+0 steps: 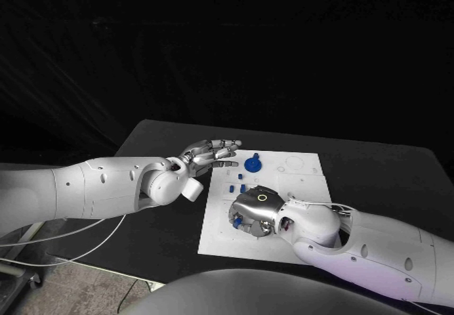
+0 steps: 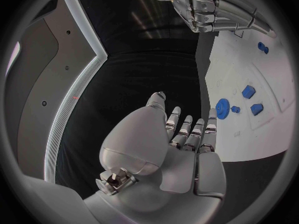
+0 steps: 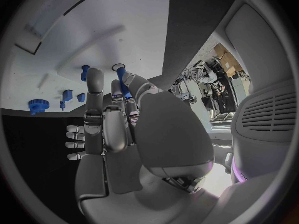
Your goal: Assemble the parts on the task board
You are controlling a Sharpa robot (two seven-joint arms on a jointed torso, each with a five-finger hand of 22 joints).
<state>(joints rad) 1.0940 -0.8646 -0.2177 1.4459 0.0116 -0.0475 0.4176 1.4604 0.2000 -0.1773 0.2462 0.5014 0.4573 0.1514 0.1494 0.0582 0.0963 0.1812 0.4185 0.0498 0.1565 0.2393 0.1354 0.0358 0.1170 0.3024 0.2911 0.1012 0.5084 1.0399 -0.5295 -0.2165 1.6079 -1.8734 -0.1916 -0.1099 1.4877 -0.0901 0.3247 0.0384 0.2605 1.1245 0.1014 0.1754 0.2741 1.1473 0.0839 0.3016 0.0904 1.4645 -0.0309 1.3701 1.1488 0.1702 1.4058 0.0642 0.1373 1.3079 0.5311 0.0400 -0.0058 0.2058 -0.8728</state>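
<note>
The white task board (image 1: 293, 180) lies mid-table. A blue gear (image 1: 252, 163) stands near its far left corner, with small blue pieces (image 1: 241, 176) beside it. My right hand (image 1: 255, 210) hovers over the board's near half. In the right wrist view its thumb and a finger pinch a blue peg (image 3: 121, 82), which points at the board. Another blue peg (image 3: 84, 72) stands close by on the board. My left hand (image 1: 210, 154) floats just off the board's far left corner, fingers stretched flat and holding nothing. The left wrist view shows the gear (image 2: 222, 106) just past that hand's fingertips (image 2: 212, 115).
Black table (image 1: 161, 144) surrounds the board, with open room on its left and far side. The board's far right part shows pale recesses (image 1: 295, 162). Cables (image 1: 57, 239) hang off the table's left edge.
</note>
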